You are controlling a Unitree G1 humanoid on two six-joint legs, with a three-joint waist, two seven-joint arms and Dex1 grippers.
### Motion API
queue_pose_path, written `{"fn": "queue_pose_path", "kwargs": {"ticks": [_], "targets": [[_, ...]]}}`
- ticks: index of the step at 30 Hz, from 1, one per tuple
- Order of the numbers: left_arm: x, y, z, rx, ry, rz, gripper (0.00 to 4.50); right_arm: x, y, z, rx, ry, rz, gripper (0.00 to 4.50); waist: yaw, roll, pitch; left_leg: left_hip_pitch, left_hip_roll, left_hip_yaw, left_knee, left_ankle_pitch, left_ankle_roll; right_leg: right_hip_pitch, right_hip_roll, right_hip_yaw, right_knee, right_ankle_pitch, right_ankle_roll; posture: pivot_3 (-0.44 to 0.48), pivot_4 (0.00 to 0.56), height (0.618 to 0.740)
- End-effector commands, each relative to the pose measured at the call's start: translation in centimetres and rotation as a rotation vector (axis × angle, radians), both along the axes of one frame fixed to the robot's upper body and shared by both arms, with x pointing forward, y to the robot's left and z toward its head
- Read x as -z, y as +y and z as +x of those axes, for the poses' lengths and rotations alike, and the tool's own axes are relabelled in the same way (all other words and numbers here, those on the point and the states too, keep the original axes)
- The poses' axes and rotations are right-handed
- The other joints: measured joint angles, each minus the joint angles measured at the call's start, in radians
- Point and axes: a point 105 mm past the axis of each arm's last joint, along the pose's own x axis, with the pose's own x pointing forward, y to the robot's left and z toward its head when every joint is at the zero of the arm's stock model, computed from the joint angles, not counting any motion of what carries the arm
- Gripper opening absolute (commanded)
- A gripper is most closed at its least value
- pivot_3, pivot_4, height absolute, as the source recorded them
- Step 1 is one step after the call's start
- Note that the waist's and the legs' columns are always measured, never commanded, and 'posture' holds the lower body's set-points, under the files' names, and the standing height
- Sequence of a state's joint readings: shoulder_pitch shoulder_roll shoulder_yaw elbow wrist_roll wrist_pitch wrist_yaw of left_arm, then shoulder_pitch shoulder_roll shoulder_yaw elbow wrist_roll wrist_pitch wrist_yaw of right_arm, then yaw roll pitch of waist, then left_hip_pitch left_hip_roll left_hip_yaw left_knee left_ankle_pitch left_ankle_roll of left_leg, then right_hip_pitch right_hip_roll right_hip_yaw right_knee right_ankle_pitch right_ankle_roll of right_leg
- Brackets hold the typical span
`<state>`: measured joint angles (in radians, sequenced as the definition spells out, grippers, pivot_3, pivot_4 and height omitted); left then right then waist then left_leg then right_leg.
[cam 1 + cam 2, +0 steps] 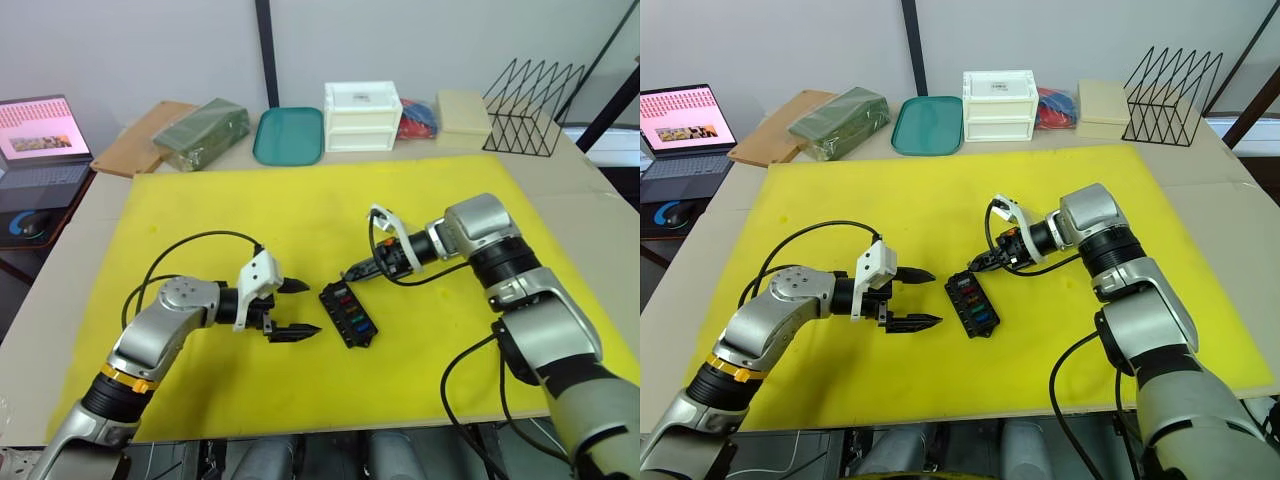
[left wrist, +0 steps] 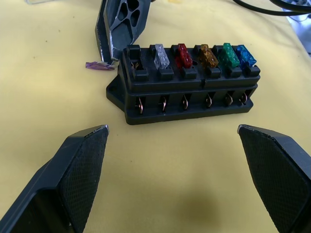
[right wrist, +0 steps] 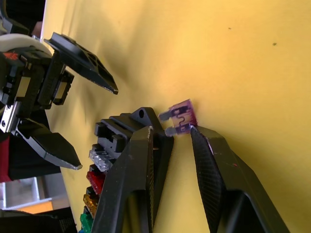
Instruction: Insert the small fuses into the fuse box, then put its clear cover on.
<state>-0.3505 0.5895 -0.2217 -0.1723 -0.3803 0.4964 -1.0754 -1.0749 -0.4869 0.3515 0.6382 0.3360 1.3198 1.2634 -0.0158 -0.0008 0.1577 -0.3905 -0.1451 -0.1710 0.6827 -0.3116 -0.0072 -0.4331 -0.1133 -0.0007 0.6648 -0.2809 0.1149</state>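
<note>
Purple fuse (image 3: 182, 116) flat on mat just beyond parted right hand (image 3: 177, 133); left hand (image 2: 172, 133) wide apart.

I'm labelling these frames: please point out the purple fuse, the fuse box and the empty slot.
purple fuse (image 3: 183, 115), right wrist view, on its translucent body.
fuse box (image 2: 189, 104), left wrist view, on its black side wall.
empty slot (image 2: 138, 69), left wrist view, on the end opening beside the clear fuse.

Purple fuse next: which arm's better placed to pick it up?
Right. The right gripper has its open fingertips beside the purple fuse, which lies flat on the mat by the fuse box, next to its empty end slot. The left gripper hovers open on the box's other side.
</note>
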Motion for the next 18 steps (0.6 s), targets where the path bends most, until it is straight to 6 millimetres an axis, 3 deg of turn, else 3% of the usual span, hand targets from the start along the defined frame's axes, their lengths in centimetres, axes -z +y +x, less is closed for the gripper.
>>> {"fn": "queue_pose_path", "kwargs": {"ticks": [1, 7, 18], "targets": [[-0.9, -0.1, -0.2, 0.009, -0.034, -0.013, 4.5, -1.6, -0.1, 0.6, -0.001, -0.06, 0.025, 1.31, 0.0, 0.0, 0.0, 0.0, 0.0, 0.0, 0.0, 0.0, 0.0, 0.0, 0.0, 0.0, 0.0, 0.0, 0.0, 0.0, 0.15, 0.74], [-1.0, 0.2, 0.2, -0.004, -0.041, -0.012, 4.5, -2.5, -0.2, 1.4, 0.012, -0.112, 0.041, 1.31, 0.0, 0.0, 0.0, 0.0, 0.0, 0.0, 0.0, 0.0, 0.0, 0.0, 0.0, 0.0, 0.0, 0.0, 0.0, 0.0, 0.15, 0.74], [-1.1, 0.3, 0.4, -0.005, -0.047, -0.01, 4.5, -2.1, 0.6, 0.9, -0.043, -0.14, 0.035, 1.31, 0.0, 0.0, 0.0, 0.0, 0.0, 0.0, 0.0, 0.0, 0.0, 0.0, 0.0, 0.0, 0.0, 0.0, 0.0, 0.0, 0.15, 0.74]]}}
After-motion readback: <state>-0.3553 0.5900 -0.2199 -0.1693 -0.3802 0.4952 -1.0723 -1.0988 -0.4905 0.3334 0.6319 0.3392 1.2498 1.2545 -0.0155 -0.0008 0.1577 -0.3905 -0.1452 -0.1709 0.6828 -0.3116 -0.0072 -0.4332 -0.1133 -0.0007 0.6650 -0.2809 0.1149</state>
